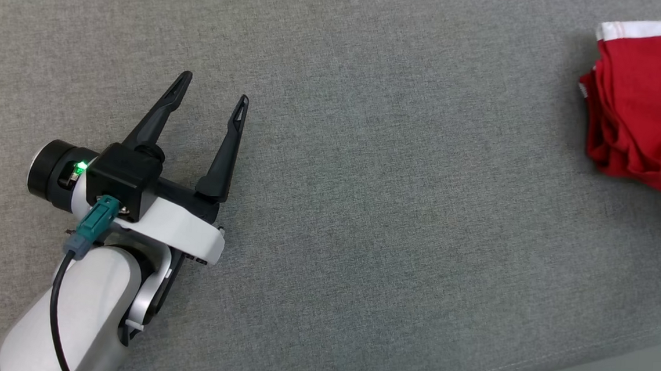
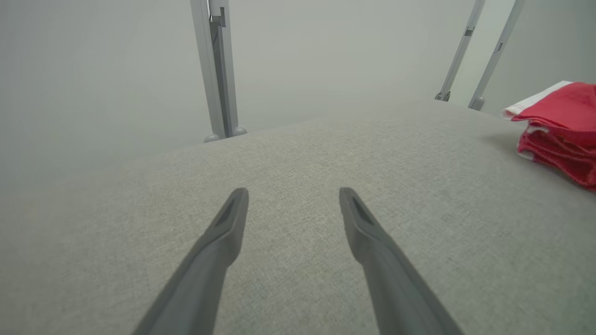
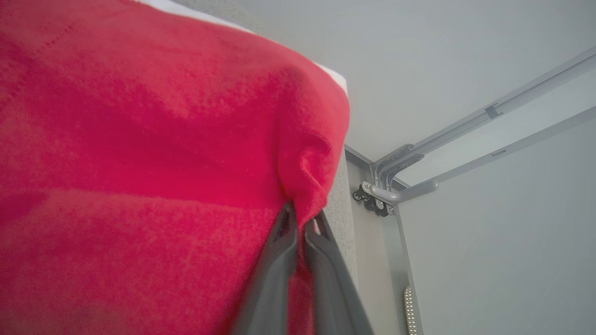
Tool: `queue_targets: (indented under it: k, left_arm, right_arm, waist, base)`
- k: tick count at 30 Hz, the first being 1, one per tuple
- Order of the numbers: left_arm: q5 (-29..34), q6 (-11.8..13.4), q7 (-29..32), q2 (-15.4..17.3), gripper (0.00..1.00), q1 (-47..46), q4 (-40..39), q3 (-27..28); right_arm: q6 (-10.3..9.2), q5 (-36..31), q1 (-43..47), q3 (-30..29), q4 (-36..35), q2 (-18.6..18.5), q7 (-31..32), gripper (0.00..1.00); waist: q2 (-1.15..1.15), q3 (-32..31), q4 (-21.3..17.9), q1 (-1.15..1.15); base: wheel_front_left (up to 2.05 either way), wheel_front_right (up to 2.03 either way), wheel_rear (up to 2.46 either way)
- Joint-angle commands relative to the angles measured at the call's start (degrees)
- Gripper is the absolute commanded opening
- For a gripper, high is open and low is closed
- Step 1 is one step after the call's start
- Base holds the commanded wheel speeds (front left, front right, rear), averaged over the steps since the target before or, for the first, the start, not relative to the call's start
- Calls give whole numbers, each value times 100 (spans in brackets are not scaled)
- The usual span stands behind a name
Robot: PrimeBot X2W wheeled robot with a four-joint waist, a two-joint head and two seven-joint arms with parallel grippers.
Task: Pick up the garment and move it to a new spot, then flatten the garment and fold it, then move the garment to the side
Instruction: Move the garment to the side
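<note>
From where I stood, the red cloth garment with a white band (image 1: pixel 650 109) lay bunched in loose layers at the right end of the grey woven fabric surface (image 1: pixel 394 184). It was well apart from the left gripper (image 1: pixel 216 86), whose two long dark fingers stood spread wide over bare grey cloth. The right gripper (image 3: pixel 303 218) had its fingers pressed together on a pinch of the red fabric, close to the surface's edge. Past the far edge rose pale grey metal posts (image 2: pixel 219 70) against a plain wall.
</note>
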Motion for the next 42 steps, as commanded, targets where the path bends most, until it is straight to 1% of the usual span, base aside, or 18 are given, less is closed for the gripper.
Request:
queue_targets:
  k: [1, 2, 3, 4, 5, 6, 11, 14, 16, 20, 22, 23, 24, 28, 31, 36, 41, 42]
  left_arm:
    - [74, -24, -11, 15, 100, -107, -28, 3]
    - [75, -24, -11, 16, 100, -109, -22, -6]
    - [61, -24, -12, 10, 100, -118, -24, -18]
    - [61, -25, -17, 5, 100, -129, -26, -24]
    - [58, -30, -18, 0, 100, -140, -18, -33]
    - [51, -38, -21, -6, 100, -151, -6, -42]
    - [-22, -29, -98, -37, 100, -140, 99, -38]
    - [-72, -10, -171, -48, 100, -35, 176, -11]
    - [-106, 19, -217, -42, 100, 54, 223, 18]
    - [-180, 107, -316, 2, 100, 198, 284, 124]
    - [-227, 163, -353, 32, 100, 285, 310, 198]
    - [-227, 163, -353, 32, 100, 285, 310, 198]
    - [-247, 196, -386, 45, 100, 335, 317, 231]
    - [-344, 329, -487, 70, 100, 521, 275, 368]
    - [-442, 417, -558, 52, 100, 678, 284, 486]
    - [-583, 505, -715, -2, 100, 897, 313, 654]
    - [-667, 569, -823, -47, 100, 1172, 362, 756]
    - [-663, 600, -843, -44, 100, 1303, 383, 761]
  right_arm:
    - [0, -24, -145, 23, 122, -16, -43, 0]
    - [0, -58, -226, 42, 256, -30, -50, 0]
    - [0, -66, -304, 59, 356, -15, -77, 16]
    - [0, -57, -380, 71, 479, 8, -82, 47]
    - [0, -62, -461, 27, 590, 4, -119, 98]
    - [0, -42, -523, -28, 715, 28, -144, 100]
    - [0, 2, -647, -342, 1075, 155, -299, 100]
    - [0, 86, -566, -596, 1063, 329, -337, 100]
    - [0, 153, -476, -839, 728, 494, -344, 100]
    - [0, 304, -15, -1340, -249, 965, -337, 100]
    - [0, 356, 219, -1491, -776, 1243, -339, 100]
    - [0, 356, 219, -1491, -776, 1243, -339, 100]
    - [0, 350, 347, -1535, -1010, 1368, -338, 100]
    - [0, 376, 815, -1517, -1821, 1817, -339, 100]
    - [0, 387, 1131, -1382, -2210, 2099, -340, 100]
    - [0, 505, 1574, -1122, -2563, 2451, -340, 100]
    - [0, 582, 2001, -960, -2745, 2674, -300, 100]
    - [0, 620, 2207, -965, -2808, 2737, -229, 100]
  waist:
    - [0, 50, 3, 0]
    - [0, 65, 4, 0]
    - [0, 79, 8, 0]
    - [0, 92, 12, 0]
    - [0, 105, 22, 0]
    - [0, 111, 32, 0]
    - [0, 37, 89, 0]
    - [0, -106, 106, 0]
    - [0, -234, 119, 0]
    - [0, -504, 160, 0]
    - [0, -633, 205, 0]
    - [0, -633, 205, 0]
    - [0, -701, 237, 0]
    - [0, -947, 401, 0]
    - [0, -1127, 565, 0]
    - [0, -1393, 888, 0]
    - [0, -1709, 1149, 0]
    - [0, -1835, 1237, 0]
  base:
    - [0, 0, 0]
    - [0, 0, 0]
    - [0, 0, 0]
    - [0, 0, 0]
    - [0, 0, 0]
    - [0, 0, 0]
    - [0, 0, 0]
    - [0, 0, 0]
    - [0, 0, 0]
    - [0, 0, 0]
    - [0, 0, 0]
    - [0, 0, 0]
    - [0, 0, 0]
    - [0, 0, 0]
    - [0, 0, 0]
    - [0, 0, 0]
    - [0, 0, 0]
    - [0, 0, 0]
